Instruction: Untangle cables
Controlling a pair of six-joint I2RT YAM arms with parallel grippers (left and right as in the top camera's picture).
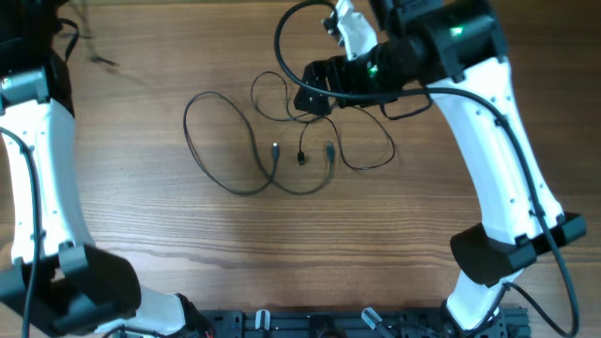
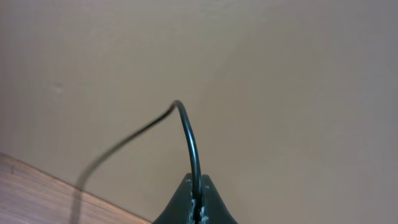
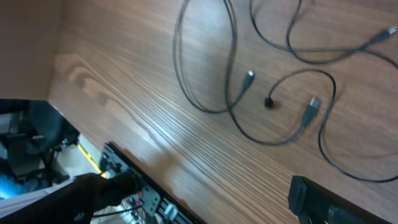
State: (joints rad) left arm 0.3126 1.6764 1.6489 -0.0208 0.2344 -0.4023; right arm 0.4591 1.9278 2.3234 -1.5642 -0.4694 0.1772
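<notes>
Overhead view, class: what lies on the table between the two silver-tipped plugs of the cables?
A small black plug lies between the silver-tipped plugs, clear in the overhead and right wrist views.

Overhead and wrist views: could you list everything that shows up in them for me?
loose cables: several, black, tangled mid-table
plugs: four, silver and black, inside tangle
held cable: one, black, pinched in left gripper
table: one, brown wood
wall: beige, behind held cable
rack: one, black, near table edge
arms: two, white and black; left arm, right arm
grippers: two, black; left gripper shut, right gripper open above tangle
</notes>
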